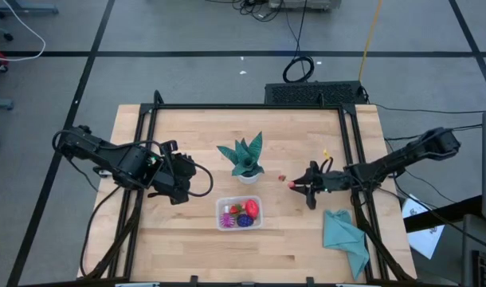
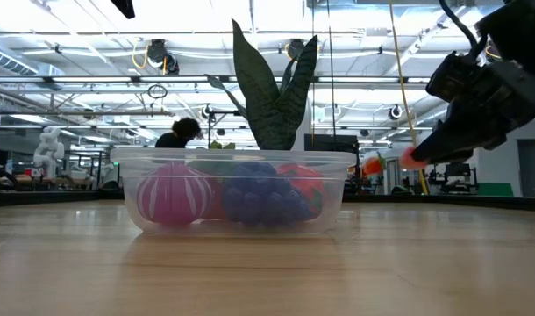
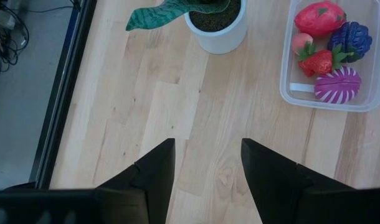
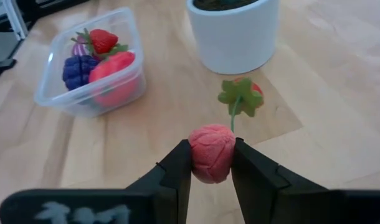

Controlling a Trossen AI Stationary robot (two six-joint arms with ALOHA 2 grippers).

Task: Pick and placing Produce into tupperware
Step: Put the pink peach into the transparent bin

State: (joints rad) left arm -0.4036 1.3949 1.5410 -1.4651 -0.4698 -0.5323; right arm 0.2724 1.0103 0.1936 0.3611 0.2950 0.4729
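We see the right gripper (image 4: 212,163) at the right of centre in the high view, its two fingers clamped on a small pink-red fruit (image 4: 212,153) held above the wood. In the low view that gripper (image 2: 417,156) enters from the upper right with the fruit (image 2: 414,158) at its tip, clear of the table (image 1: 307,239). Just beyond it in the right wrist view hangs another small red piece with a green leafy top (image 4: 243,94), joined to the held fruit by a thin green stem, above the table near the white pot (image 4: 235,32) of the teal plant (image 1: 244,155).

The tupperware (image 1: 224,224) stands below the plant in the lower middle of the high view. It holds a pink-purple striped ball (image 3: 337,85), a strawberry (image 3: 319,62), a dark purple piece (image 3: 350,37) and a larger red piece (image 3: 319,17) (a paler pink piece shows beside the strawberry too).

The left gripper (image 3: 207,163) hovers at the centre left of the high view, its fingers apart and holding nothing over bare wood. A teal cloth (image 1: 345,237) lies at the lower right of the table.
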